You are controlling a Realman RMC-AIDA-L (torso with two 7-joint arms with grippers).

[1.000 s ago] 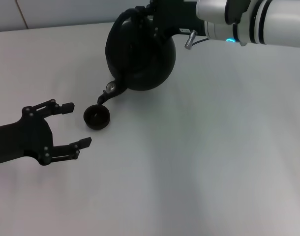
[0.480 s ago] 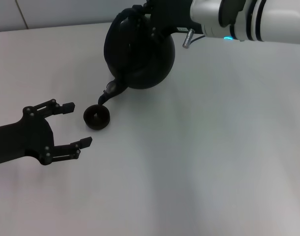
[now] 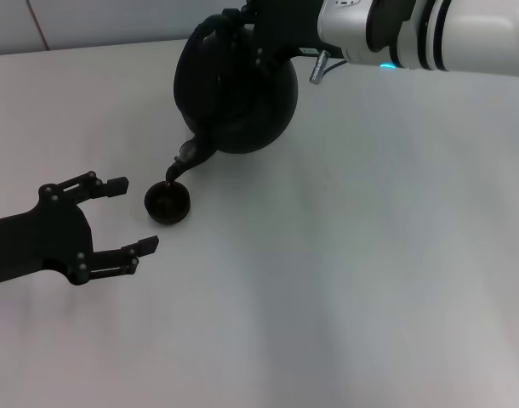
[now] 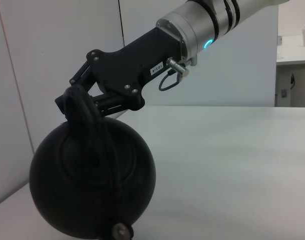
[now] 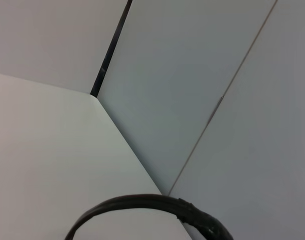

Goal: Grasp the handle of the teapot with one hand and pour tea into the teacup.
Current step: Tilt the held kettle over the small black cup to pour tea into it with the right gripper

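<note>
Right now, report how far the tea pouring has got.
Done: the right gripper is shut on the handle and has the teapot lifted and tipped. In hand: the spout sits just above the teacup, a thin dark stream apparently running in. Left: finish the pour and set the pot down. The left gripper waits open beside the cup.

Head cam looks down and fwd over the white table, seeing both arms. Left wrist cam sits low, near table level, facing the teapot close up; shares it w/ the head view. Right wrist cam points at walls, catching only the handle arc, v. close.
</note>
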